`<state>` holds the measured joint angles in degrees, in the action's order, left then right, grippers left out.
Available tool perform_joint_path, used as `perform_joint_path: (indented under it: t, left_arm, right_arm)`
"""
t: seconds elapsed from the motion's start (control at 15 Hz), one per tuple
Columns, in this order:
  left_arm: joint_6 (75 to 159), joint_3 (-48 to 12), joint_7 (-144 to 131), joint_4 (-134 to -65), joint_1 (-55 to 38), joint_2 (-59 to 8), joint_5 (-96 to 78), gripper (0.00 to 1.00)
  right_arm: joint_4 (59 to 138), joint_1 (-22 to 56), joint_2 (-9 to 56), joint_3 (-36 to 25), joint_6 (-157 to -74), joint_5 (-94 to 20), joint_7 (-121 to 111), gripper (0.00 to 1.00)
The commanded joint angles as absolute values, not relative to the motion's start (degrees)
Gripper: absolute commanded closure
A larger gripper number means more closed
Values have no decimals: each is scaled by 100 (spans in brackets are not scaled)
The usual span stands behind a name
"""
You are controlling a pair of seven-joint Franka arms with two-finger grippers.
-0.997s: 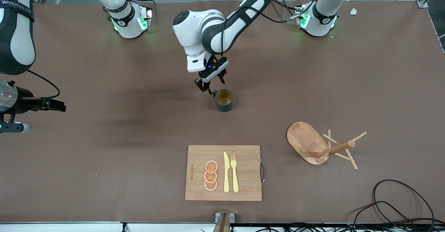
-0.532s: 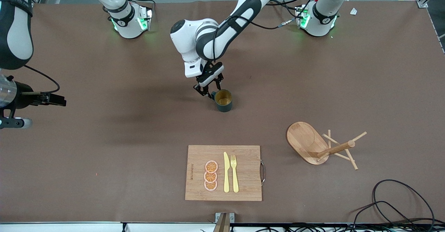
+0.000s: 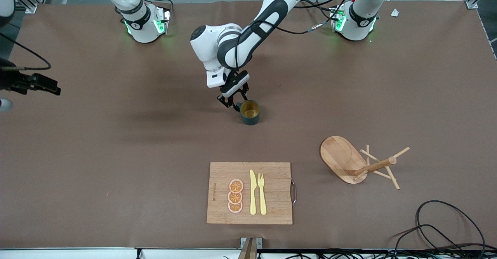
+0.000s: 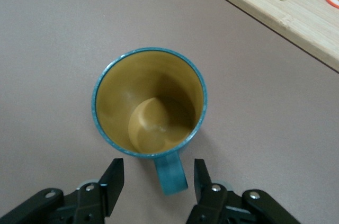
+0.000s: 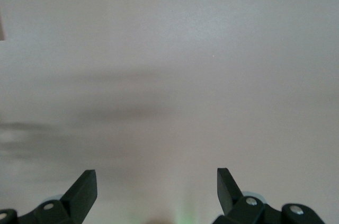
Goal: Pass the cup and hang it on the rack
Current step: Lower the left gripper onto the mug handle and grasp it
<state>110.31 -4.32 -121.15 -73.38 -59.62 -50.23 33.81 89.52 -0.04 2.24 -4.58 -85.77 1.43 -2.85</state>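
Two arms were at the table, with five lots on it.

Item, cup (image 3: 249,112): stood upright on the bare table near the middle, mouth up, mustard inside showing. Its handle (image 4: 171,174) pointed toward the left gripper. In the left wrist view (image 4: 150,103) it sat plain on the table, apart from the board's edge.

Item, left gripper (image 3: 235,102): low at the cup's handle side, reaching in from the left arm's base. Its fingers (image 4: 113,179) stood spread, one on each side of the handle with a gap at each, touching neither handle nor wall. It held nothing.

Item, right gripper (image 3: 48,86): hung over the table's edge at the right arm's end, well apart from the cup. In its own wrist view the fingers (image 5: 85,187) were spread wide with only bare table below and nothing between them.

Item, rack (image 3: 355,161): stood upright toward the left arm's end, nearer the front camera than the cup, oval base flat on the table, post and pegs raised above it. No cup hung on it.

Item, board (image 3: 249,193): lay flat, nearest the front camera, bearing three orange slices (image 3: 235,196), a yellow knife (image 3: 252,192) and a yellow fork (image 3: 262,193) side by side.

Item, cable (image 3: 446,228): loose black loops at the table's corner, near the rack.
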Motion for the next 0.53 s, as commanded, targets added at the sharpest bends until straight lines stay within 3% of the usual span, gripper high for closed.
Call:
perform_joint_path:
  t: [0.0,0.47]
  left_arm:
    - [10942,-387,-12269,-7172,-6021,-5159,3401,39]
    - [10969,-396,-12489,-7181,-6021,-5256,3401,48]
  right_arm:
    - [9281,-105,-245,-439,-8543,105,-272,0]
    - [9273,-88,-483,-431,-8333,79,-299,0]
